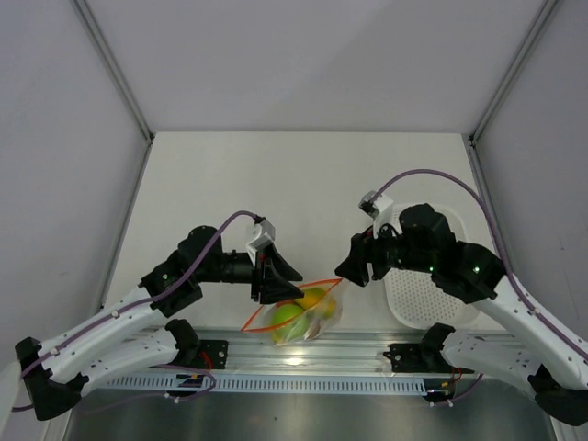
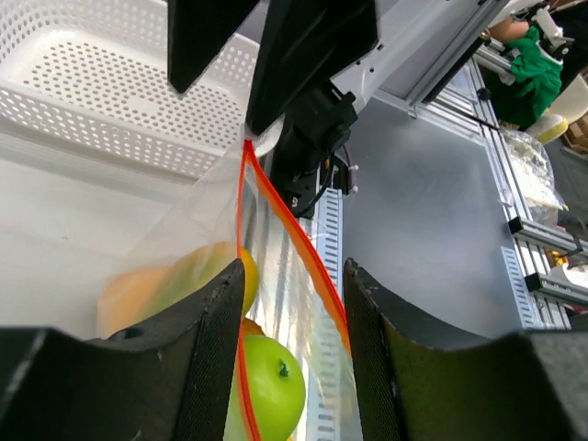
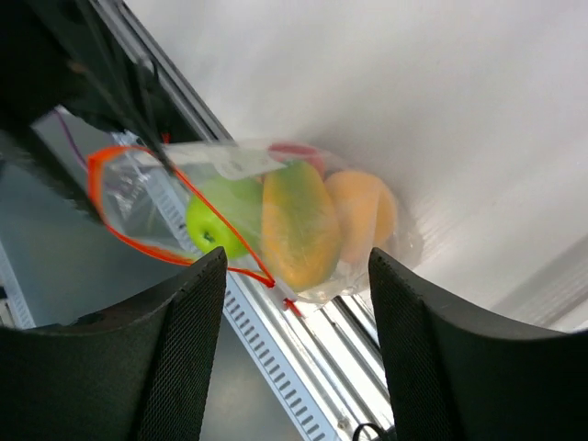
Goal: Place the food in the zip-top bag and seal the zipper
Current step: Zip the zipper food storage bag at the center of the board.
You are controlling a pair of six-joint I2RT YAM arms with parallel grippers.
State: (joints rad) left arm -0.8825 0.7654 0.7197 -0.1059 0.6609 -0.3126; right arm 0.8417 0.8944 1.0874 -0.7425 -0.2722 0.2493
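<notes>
The zip-top bag (image 1: 317, 320) sits at the near edge of the tabletop (image 1: 303, 184), between the two arms and partly over the aluminium rail (image 1: 367, 347); whether it rests there or hangs slightly lifted is hard to judge. Inside it are a green apple (image 2: 271, 386), a long yellow fruit (image 3: 299, 225), an orange round fruit (image 3: 363, 211) and a bit of red (image 3: 294, 152). The zipper (image 2: 278, 207) gapes, its two orange-red strips spread apart. The left gripper (image 2: 292, 285) has its jaws parted, straddling the bag's mouth. The right gripper (image 3: 296, 262) is also spread wide, just beside the bag's far corner, gripping nothing. The white perforated tray (image 1: 432, 294) lies under the right arm.
</notes>
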